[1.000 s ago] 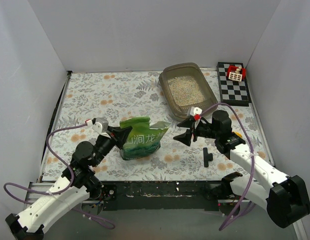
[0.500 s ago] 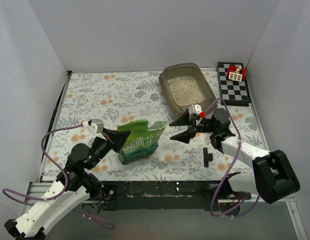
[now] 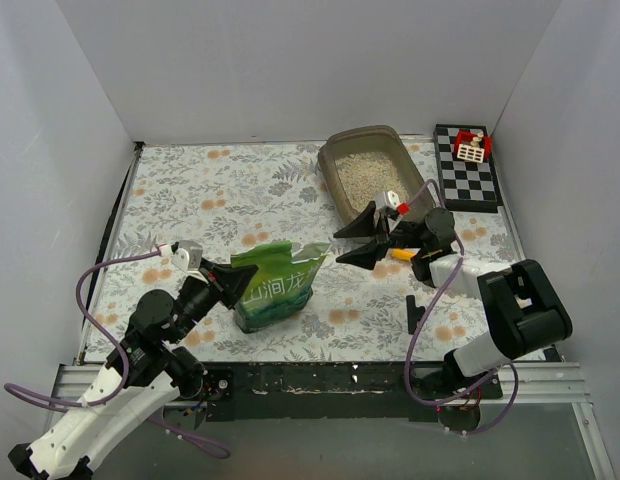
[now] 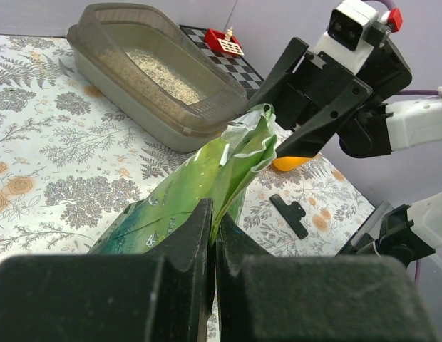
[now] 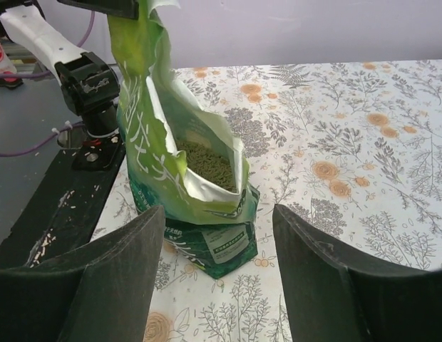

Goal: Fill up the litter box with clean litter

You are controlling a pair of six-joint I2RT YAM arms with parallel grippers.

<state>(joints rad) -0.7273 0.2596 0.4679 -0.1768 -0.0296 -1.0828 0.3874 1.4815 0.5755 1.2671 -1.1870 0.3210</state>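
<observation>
The grey-brown litter box (image 3: 339,182) sits at the back right, with pale beige clean litter (image 3: 370,172) lying in it; both also show in the left wrist view, litter box (image 4: 100,32) and litter (image 4: 153,68). A green foil bag (image 3: 275,285) stands mid-table with its mouth open, olive pellets (image 5: 210,164) visible inside. My left gripper (image 3: 233,280) is shut on the bag's upper left edge (image 4: 212,214). My right gripper (image 3: 355,238) is open just right of the bag's top, and the bag (image 5: 185,171) stands ahead of its spread fingers (image 5: 221,221).
A yellow-orange scoop (image 3: 400,254) lies under the right arm. A black clip (image 3: 415,312) lies near the front right. The checkered board (image 3: 468,175) with a red toy (image 3: 472,147) stands at the back right corner. White walls enclose three sides.
My right gripper swung left and toward the back, ending close to the bag's open top. The left gripper pulled the bag's edge slightly toward the front, and the bag stands about as before.
</observation>
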